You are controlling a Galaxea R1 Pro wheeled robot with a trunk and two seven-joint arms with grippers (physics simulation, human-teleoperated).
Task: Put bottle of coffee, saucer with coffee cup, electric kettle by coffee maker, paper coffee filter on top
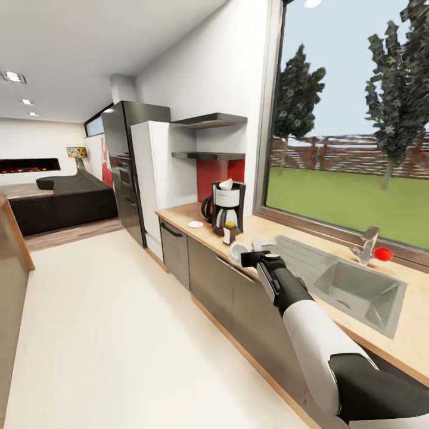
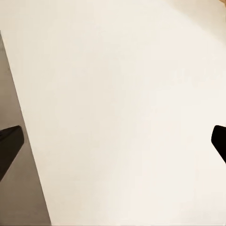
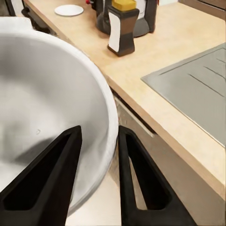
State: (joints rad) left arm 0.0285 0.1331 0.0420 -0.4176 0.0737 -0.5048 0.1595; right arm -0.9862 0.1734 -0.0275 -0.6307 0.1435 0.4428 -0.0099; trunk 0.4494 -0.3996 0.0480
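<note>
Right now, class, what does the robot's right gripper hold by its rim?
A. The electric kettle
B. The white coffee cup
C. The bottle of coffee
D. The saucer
B. In the right wrist view the right gripper has one finger inside and one outside the wall of the white coffee cup, while the bottle of coffee and saucer stand apart on the countertop.

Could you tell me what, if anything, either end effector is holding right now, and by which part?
The right end effector holds the white coffee cup by its rim, one finger inside the bowl and one outside. The left end effector is open over the floor, holding nothing.
</note>
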